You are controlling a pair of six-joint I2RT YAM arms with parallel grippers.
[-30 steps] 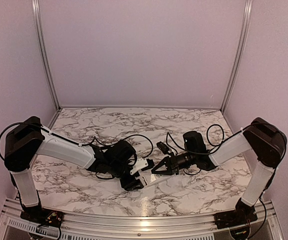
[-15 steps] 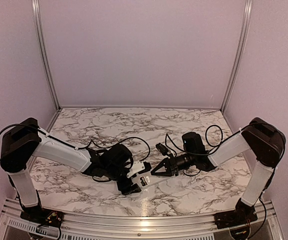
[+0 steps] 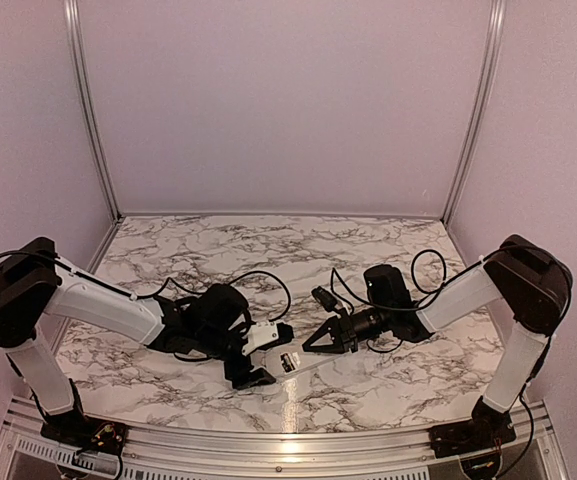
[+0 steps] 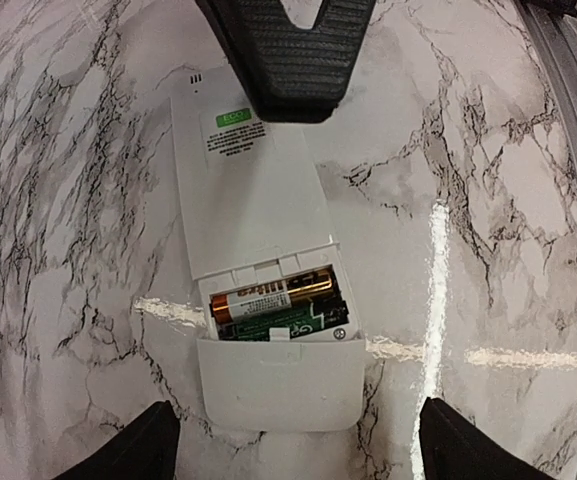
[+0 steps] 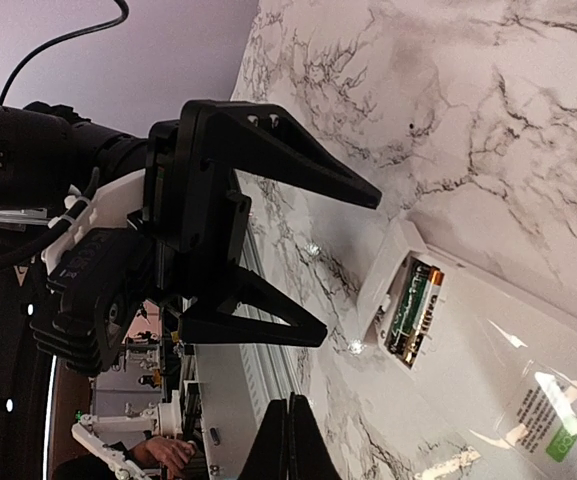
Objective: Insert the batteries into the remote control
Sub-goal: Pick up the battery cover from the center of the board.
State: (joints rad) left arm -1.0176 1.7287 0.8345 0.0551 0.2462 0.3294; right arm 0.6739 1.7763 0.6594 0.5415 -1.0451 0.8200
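Remote control [image 3: 300,366] lies on the marble table [image 3: 388,250] near the front edge in the top view. It is between the left gripper [image 3: 271,354], whose jaws stand wide apart and hold nothing, and the right gripper [image 3: 311,344], clenched to a point. From the left wrist, the remote lies back side up, its compartment open with two batteries [image 4: 276,297] inside. A white cover [image 4: 280,385] touches its near end, and the right fingers [image 4: 288,60] lie over its far end. The right wrist view shows the same batteries in the compartment.
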